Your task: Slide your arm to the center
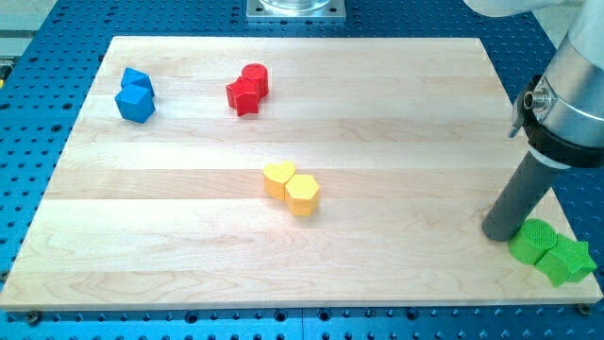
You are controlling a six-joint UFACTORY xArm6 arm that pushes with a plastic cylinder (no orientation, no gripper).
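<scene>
While parked at the lower right of the frame, had my tip [497, 234] planted on the bench [396, 142] close to its right edge, just left of two green blocks [552, 253] and apparently touching or nearly touching the nearer one; could not tell which. Carried no pincer at all, only a straight dark rod [517, 200] under the arm [574, 94], so had no apart-or-together state to report.

Judged the task barely begun: lay well apart from the middle of the bench. Needed a long slide to the left and slightly upward. Placed the middle just above two yellow blocks [292, 187], a heart-like one touching a hexagonal one. Best approached along a line passing above that pair, stopping near their upper side without nudging them. Risked shoving the yellow pair leftward if brought in too low. Expected no trouble from the green pair when pulling away.

Found little else in the way: two red blocks [249, 88], a cylinder and a star shape, toward the upper middle, and two blue blocks [136, 94] at the upper left, both well clear of the path.

Showed pale, smooth wooden planking, flat and bare along the route. Sat on a perforated blue base [28, 142], with a metal mount [295, 8] at the top edge.
</scene>
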